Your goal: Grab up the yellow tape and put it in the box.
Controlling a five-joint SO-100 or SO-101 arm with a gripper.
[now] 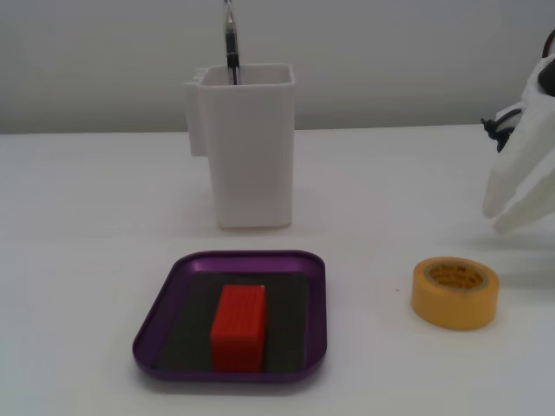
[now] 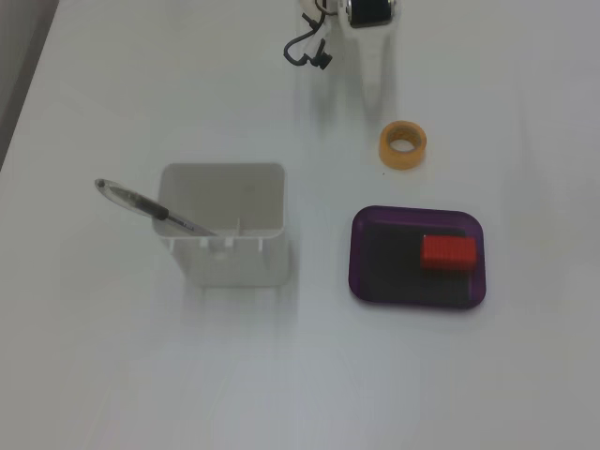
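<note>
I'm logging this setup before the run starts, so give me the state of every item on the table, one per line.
yellow tape: lying flat on the table, outside the tray, untouched
box: purple tray, holds the red block only
red block: lying inside the box
white container: upright, open top
pen: leaning inside the container
tool: near the tape, holding nothing, shut

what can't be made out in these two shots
- White claw: cut off by the right edge in one fixed view and by the top edge in the other, so the whole of it cannot be seen.
- Dark pen: its lower part is hidden inside the tall white plastic container.
- Print inside the small yellow tape roll: too small to read.
</note>
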